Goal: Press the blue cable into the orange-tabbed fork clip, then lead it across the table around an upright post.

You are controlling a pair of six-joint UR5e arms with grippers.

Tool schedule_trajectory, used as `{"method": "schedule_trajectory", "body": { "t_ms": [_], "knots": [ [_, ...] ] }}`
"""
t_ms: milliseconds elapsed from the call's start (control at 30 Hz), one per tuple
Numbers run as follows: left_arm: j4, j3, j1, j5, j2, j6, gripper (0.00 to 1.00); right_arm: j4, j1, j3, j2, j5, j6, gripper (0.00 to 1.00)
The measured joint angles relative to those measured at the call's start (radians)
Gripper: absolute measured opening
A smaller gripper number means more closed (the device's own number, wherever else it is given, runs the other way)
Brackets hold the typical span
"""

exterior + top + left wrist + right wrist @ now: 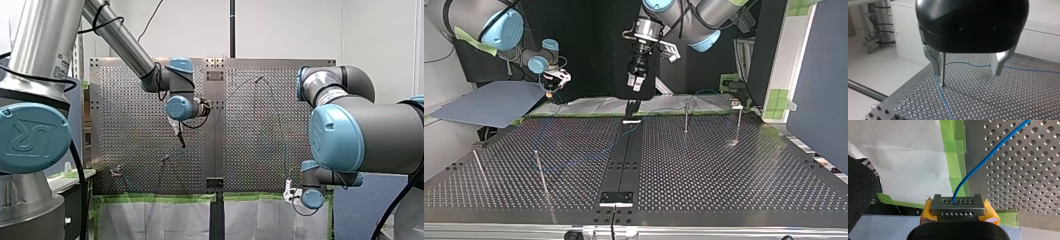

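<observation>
Right pincer (957, 202) around blue cable (988, 157)

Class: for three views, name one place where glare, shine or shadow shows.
Top view: pale glare lies on the table at the foot of its rightmost post. Left wrist view: a soft shadow darkens the table under my left gripper, beside the blue cable. Front view: my left arm has a bare metal tube that shines.

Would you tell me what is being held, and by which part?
My right gripper pinches the blue cable just past the table; my left gripper holds nothing.
</observation>
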Motion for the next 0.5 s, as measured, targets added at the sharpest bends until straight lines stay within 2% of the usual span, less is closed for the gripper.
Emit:
{"method": "schedule_trajectory", "body": {
  "t_ms": [300,500],
  "knots": [
    [0.08,-0.086,0.0,0.004,0.0,0.063,0.98,0.001,0.0,0.0,0.0,0.0,-0.001,0.0],
    [0.112,-0.145,0.005,0.046,-0.001,0.059,0.98,0.0,0.002,0.0,0.0,0.0,-0.001,0.0]
  ]
}}
